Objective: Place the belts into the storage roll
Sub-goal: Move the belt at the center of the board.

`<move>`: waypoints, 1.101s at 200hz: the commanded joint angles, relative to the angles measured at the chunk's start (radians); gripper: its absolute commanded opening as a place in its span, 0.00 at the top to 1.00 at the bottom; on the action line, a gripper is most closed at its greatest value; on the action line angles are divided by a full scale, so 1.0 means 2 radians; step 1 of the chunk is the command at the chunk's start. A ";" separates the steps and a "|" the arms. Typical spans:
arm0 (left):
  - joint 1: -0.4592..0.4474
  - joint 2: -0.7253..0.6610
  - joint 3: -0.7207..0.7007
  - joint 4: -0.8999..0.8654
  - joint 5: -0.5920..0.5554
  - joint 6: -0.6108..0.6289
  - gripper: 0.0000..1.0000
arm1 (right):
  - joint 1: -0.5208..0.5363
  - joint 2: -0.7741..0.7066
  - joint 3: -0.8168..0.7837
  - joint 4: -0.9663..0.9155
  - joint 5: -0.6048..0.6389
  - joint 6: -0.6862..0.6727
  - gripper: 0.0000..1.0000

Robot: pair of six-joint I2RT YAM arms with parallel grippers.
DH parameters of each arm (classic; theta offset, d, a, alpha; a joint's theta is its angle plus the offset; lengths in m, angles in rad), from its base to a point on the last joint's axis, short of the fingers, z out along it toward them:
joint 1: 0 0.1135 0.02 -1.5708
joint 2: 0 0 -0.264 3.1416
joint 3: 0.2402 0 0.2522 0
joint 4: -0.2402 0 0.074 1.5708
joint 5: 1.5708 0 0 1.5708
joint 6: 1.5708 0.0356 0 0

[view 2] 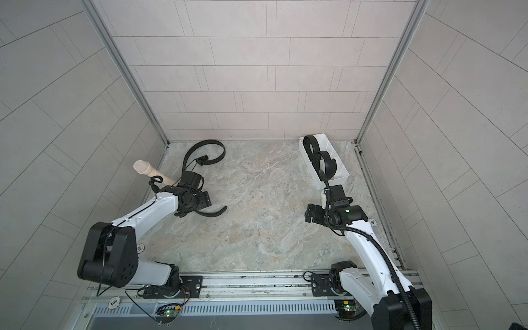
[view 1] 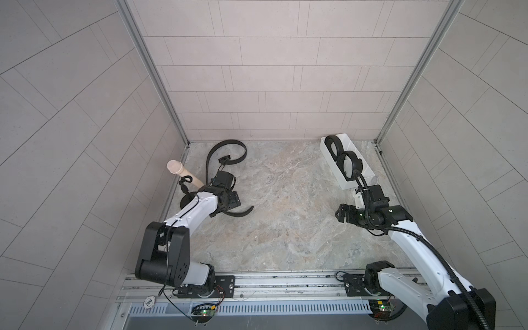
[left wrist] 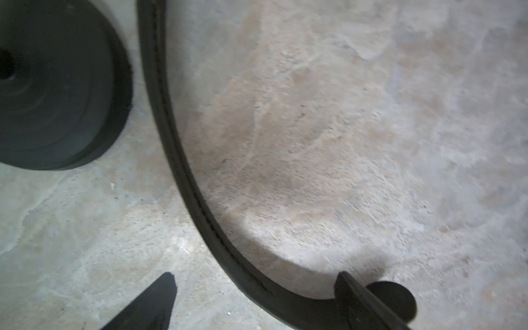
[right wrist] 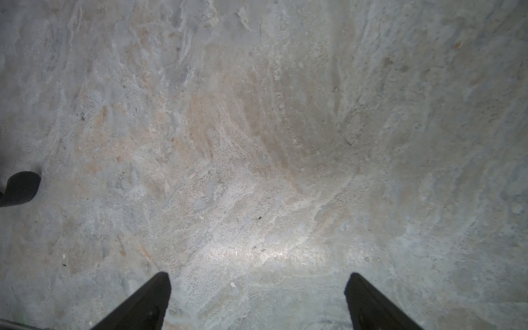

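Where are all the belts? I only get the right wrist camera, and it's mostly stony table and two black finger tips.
Observer: Two stand coiled inside the white tray, a far coil and a near coil.
Operator: And the third one?
Observer: The loose belt lies uncoiled at the far left, opposite the tray.
Operator: Is anybody grabbing it?
Observer: The left gripper is open, with that belt running between its fingers.

Left tool [left wrist: 255, 284] down at centre-left in both top views, jaws wide; right tool [right wrist: 258, 277] centre-right, jaws wide too.
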 commanded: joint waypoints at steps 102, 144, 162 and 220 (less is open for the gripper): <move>-0.259 0.131 0.049 0.061 0.108 -0.132 0.83 | 0.005 -0.004 0.020 -0.003 0.019 -0.007 0.01; -0.376 0.181 0.132 0.048 0.134 -0.158 0.67 | 0.011 0.016 0.025 0.001 0.017 -0.007 0.01; -0.380 0.154 0.126 0.023 0.124 -0.147 0.42 | 0.021 0.026 0.025 0.011 0.016 -0.008 0.01; -0.276 0.031 0.106 -0.076 0.001 -0.068 0.14 | 0.134 0.148 0.064 0.081 0.012 -0.018 0.02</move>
